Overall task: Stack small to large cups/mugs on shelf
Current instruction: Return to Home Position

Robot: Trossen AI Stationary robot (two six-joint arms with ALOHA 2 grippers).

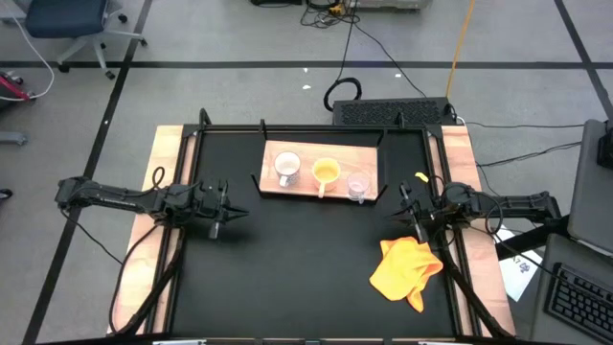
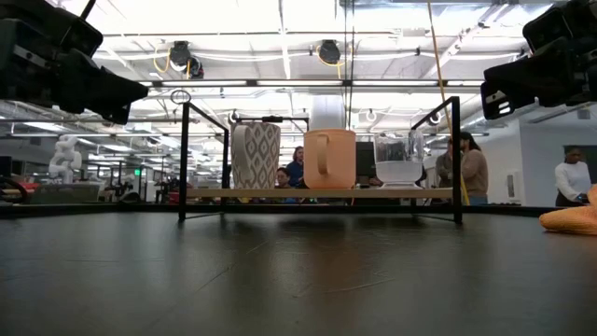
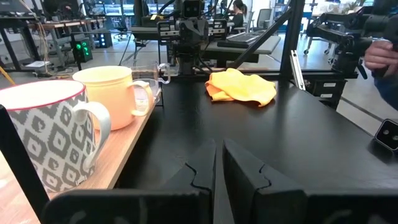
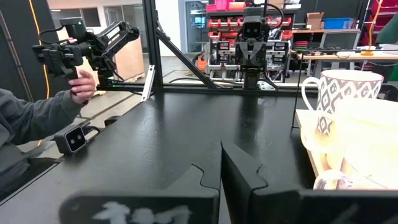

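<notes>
the white mug (image 1: pixel 286 169), orange mug (image 1: pixel 327 172) and glass cup (image 1: pixel 358 184) stand in a row on the shelf (image 1: pixel 302 150) at the tabletop's (image 1: pixel 297 268) far side. the left end effector (image 3: pixel 219 149) hangs closed at the left edge. the right end effector (image 4: pixel 219 158) is closed too, near the yellow cloth (image 1: pixel 407 268).

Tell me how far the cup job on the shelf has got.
Looks done: the white mug, orange-yellow mug and clear glass cup stand upright in a row on the shelf, with the glass at the right end in the high view. In hand: nothing. The left tool and right tool hang empty and shut, off to either side of the shelf. Left: seemingly only parking the arms.
</notes>
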